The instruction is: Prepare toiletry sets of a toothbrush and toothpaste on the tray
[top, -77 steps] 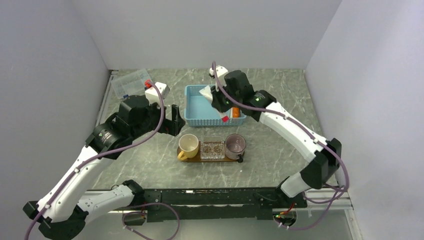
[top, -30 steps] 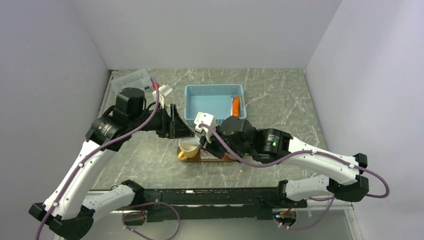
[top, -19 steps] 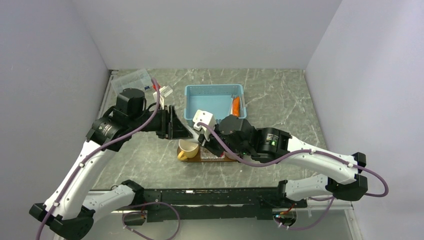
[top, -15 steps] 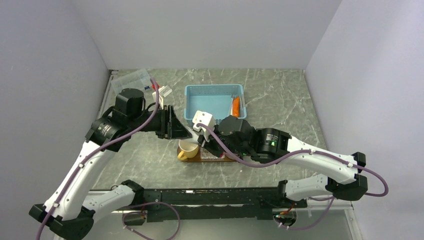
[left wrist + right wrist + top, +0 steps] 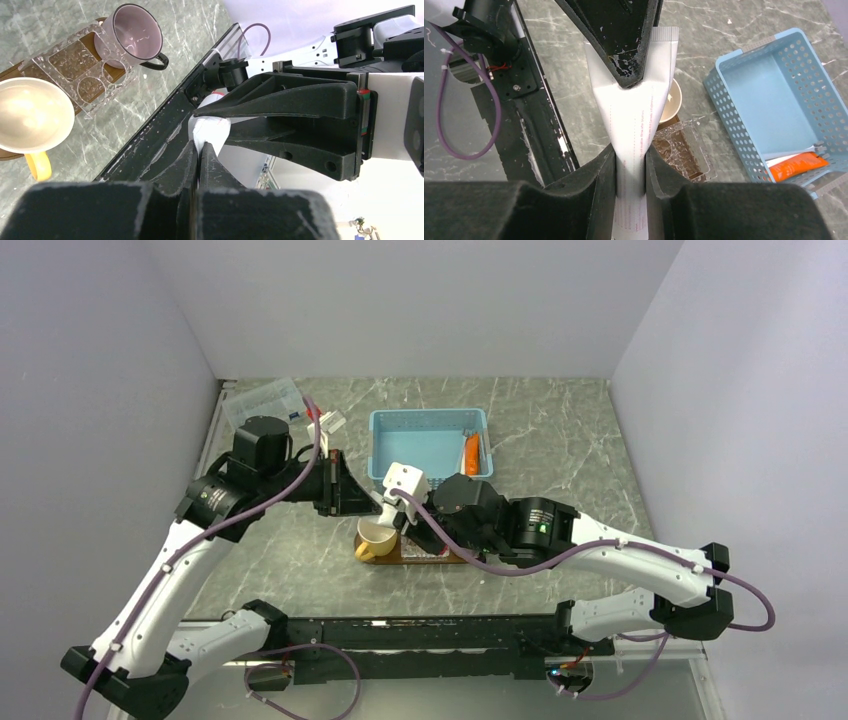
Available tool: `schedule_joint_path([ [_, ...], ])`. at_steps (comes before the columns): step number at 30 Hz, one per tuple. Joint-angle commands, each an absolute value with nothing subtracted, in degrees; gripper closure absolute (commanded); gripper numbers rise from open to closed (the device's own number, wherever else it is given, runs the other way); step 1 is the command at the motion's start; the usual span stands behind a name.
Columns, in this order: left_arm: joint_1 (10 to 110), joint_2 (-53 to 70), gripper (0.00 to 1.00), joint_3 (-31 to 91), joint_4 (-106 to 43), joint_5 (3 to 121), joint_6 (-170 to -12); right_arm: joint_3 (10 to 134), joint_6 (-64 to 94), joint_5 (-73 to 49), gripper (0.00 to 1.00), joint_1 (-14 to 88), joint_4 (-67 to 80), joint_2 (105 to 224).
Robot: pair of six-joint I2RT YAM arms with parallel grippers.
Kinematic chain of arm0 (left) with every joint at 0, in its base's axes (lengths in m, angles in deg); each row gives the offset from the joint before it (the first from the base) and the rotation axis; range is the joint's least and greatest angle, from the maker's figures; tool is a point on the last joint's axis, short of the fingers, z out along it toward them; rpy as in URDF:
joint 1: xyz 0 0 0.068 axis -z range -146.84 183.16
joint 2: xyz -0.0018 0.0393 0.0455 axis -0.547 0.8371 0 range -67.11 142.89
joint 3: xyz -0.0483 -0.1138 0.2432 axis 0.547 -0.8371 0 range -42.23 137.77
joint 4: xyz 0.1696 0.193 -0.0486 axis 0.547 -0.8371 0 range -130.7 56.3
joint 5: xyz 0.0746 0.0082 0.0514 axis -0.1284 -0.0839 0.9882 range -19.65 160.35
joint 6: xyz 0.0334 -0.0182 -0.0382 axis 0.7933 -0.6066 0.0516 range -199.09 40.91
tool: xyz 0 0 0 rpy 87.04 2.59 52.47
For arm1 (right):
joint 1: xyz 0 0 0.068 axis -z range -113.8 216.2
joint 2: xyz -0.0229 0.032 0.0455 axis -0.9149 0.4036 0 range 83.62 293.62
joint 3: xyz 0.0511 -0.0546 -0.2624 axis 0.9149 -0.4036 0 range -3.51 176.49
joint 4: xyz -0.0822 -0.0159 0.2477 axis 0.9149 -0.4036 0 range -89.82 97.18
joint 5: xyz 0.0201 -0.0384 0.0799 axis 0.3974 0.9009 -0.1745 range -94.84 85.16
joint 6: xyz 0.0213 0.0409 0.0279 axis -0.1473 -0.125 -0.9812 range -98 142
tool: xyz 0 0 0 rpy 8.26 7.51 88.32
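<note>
A white toothpaste tube (image 5: 634,120) hangs in the air above the yellow mug (image 5: 375,535), held from both sides. My right gripper (image 5: 631,162) is shut on its body. My left gripper (image 5: 199,149) is shut on its flat crimped end (image 5: 663,37). Below lies the dark brown tray (image 5: 17,70) with the yellow mug, a clear square holder (image 5: 80,65) and a purple mug (image 5: 135,35). In the top view my right arm hides the purple mug. A thin white piece (image 5: 789,155) in the basket may be the toothbrush; I cannot tell.
The light-blue mesh basket (image 5: 425,430) stands behind the tray with an orange tube (image 5: 471,452) at its right side. A clear lidded box (image 5: 262,405) sits at the back left. Both arms cross over the tray's left half.
My right arm carried the white tube from the basket to above the yellow mug. My left gripper moved in and closed on the tube's flat end.
</note>
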State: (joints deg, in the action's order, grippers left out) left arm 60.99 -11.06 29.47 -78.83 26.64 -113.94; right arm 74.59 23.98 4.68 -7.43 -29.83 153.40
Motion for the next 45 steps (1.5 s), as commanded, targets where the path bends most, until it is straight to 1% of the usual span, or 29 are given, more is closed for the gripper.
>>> schedule_joint_path([
  [1,61.0,-11.0,1.00,29.4,-76.9,24.5,-113.0,76.0,24.2,6.7,0.71,-7.7,-26.7,153.3],
  [4,61.0,-10.8,1.00,29.8,-76.9,25.1,-112.9,75.8,24.0,7.2,0.56,-7.8,-27.0,153.0],
  [6,61.0,-10.5,1.00,30.2,-77.1,26.1,-112.6,75.5,23.8,7.6,0.49,-7.7,-27.3,152.5],
  [8,61.0,-10.1,1.00,30.8,-77.7,27.1,-112.4,74.9,23.5,8.5,0.43,-7.7,-27.6,151.4],
  [10,61.0,-9.7,1.00,31.9,-78.2,28.2,-112.1,74.6,23.2,9.2,0.40,-7.7,-28.4,150.4],
  [18,61.5,-5.4,1.00,39.4,-85.1,36.3,-107.3,73.6,19.6,13.4,0.37,-7.7,-33.5,144.7],
  [24,66.8,-0.4,1.00,45.3,-89.7,47.3,-104.5,71.8,15.0,20.5,0.34,-7.7,-37.7,142.0],
  [27,69.4,2.3,1.00,47.9,-91.1,52.3,-103.8,70.7,11.0,23.4,0.32,-7.7,-38.9,141.6],
  [35,75.7,9.6,1.00,56.6,-95.9,64.5,-102.2,68.9,-3.8,34.4,0.31,-7.7,-46.4,140.7],
  [45,81.6,15.5,1.00,59.5,-97.9,73.8,-102.1,62.9,-11.4,35.6,0.29,-7.5,-48.0,134.9],
])
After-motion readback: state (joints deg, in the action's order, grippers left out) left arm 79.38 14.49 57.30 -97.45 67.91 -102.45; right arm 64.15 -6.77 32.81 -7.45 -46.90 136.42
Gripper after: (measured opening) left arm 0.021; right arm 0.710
